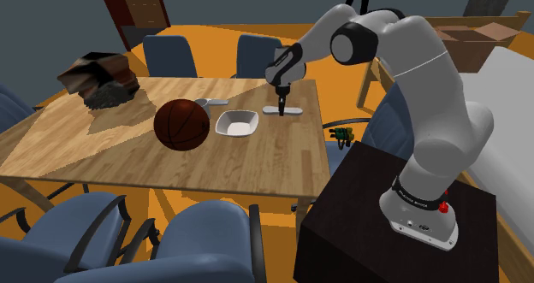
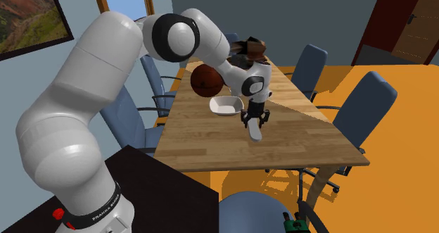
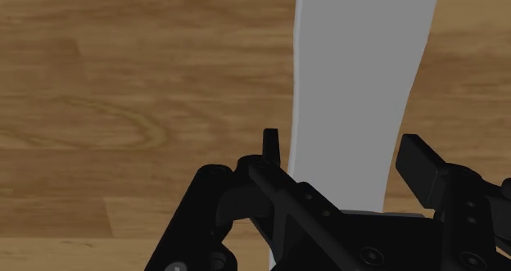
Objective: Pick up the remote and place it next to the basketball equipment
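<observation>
Pale grey, the remote (image 1: 293,110) lay flat on the wooden table (image 1: 128,153) in the shoulder view, a white bowl (image 1: 237,123) between it and the basketball (image 1: 181,125), the gripper (image 1: 281,104) directly above. The second exterior view set the gripper low over it. In the wrist view the fingers (image 3: 270,145) stood apart astride it, apparently the grasping step, calling next for closure and lift.

**Grey remote over tan wood grain**

A plain pale grey is shown on the remote (image 3: 360,81), set off against the table (image 1: 128,166), where warm tan boards with darker grain streaks are seen. All black is worn by the gripper (image 3: 344,146). The basketball (image 1: 181,125) is rendered in deep reddish brown with thin dark seams. White is seen on the bowl (image 1: 237,124), blue on the chairs (image 1: 94,226), orange on the floor (image 1: 214,30).
</observation>
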### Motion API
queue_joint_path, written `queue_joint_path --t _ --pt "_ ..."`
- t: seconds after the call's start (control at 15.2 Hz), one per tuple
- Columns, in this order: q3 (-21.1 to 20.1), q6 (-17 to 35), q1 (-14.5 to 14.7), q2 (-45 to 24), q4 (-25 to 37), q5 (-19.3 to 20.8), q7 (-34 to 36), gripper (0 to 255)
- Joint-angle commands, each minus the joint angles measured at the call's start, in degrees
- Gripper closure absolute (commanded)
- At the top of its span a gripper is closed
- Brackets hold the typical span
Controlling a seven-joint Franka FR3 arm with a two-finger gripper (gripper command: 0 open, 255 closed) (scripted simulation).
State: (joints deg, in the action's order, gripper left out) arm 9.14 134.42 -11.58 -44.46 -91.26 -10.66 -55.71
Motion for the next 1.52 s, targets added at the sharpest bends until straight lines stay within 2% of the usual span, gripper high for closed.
queue_joint_path --t 0.0,1.45 --pt "0.16 -0.9 0.1 0.98 -0.07 0.17 0.12 255" --pt "1.71 -12.24 1.06 11.12 1.2 2.23 1.51 255"
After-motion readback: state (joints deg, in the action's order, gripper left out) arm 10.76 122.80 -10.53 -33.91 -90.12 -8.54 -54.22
